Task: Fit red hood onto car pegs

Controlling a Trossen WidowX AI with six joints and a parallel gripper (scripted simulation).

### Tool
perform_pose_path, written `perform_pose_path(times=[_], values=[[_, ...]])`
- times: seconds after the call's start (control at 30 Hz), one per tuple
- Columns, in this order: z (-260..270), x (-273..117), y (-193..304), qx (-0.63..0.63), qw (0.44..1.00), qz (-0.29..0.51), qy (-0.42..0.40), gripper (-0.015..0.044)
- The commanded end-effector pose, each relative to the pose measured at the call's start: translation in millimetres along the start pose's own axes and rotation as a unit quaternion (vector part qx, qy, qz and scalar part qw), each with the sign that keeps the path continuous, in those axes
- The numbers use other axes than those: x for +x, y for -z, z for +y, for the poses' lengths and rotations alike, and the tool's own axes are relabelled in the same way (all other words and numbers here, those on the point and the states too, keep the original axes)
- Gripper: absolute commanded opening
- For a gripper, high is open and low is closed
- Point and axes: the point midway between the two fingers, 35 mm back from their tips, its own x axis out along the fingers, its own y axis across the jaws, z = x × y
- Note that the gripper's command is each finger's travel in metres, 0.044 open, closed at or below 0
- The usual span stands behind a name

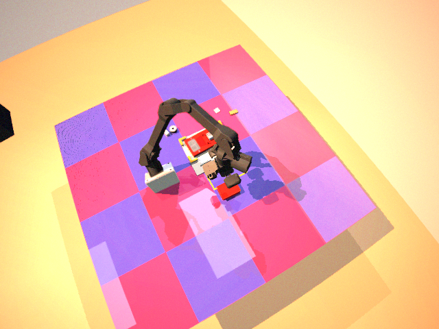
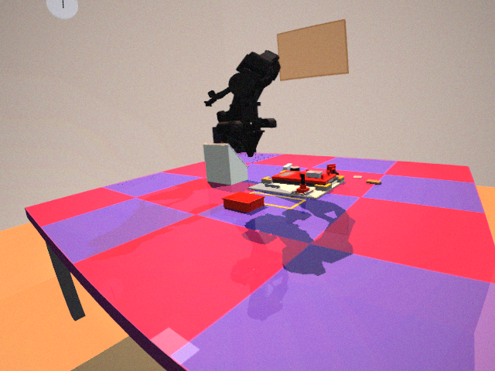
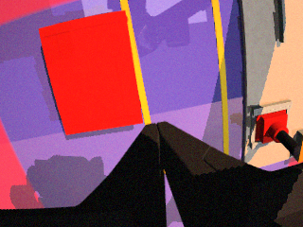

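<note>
Looks like a bare robot test room: my base bolted on a pink-purple checkered table [image 2: 399,235], plain beige walls, a tan wall panel [image 2: 312,49], orange floor [image 2: 24,259].

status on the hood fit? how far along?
Done: the chassis sits in its jig. In hand: nothing. The gripper is shut on nothing, above the table. The hood lies flat on the table beside the yellow outline, off the car. Left: grasp, lift, seat on the pegs, withdraw.

The checkered surface [image 2: 168,255] carries the hood [image 2: 242,201], jig [image 2: 279,188], grey base [image 2: 222,164] and small bits [image 2: 373,182].
</note>
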Motion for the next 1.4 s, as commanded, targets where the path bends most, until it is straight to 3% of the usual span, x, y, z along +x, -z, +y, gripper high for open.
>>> perform_pose_path(times=[0.0, 0.37, 0.43, 0.63, 0.77, 0.93, 1.07, 1.37], values=[[0.5, 0.6, -0.4, 0.002, 1.0, 0.0, 0.0, 0.0], [0.5, 0.6, -0.4, 0.002, 1.0, 0.0, 0.0, 0.0], [1.3, 1.4, -0.3, -0.027, 1.0, 0.0, 0.0, 0.0053], [8.1, 8.6, 0.3, -0.279, 0.96, 0.0, 0.0, 0.021], [12.7, 13.7, 0.5, -0.442, 0.897, 0.0, 0.0, 0.0315], [18.4, 20.1, 0.8, -0.626, 0.78, -0.001, 0.0, 0.044], [23.0, 25.3, 0.8, -0.752, 0.659, -0.001, 0.0, 0.044], [29.2, 32.8, 0.8, -0.881, 0.473, -0.001, 0.001, 0.044]])
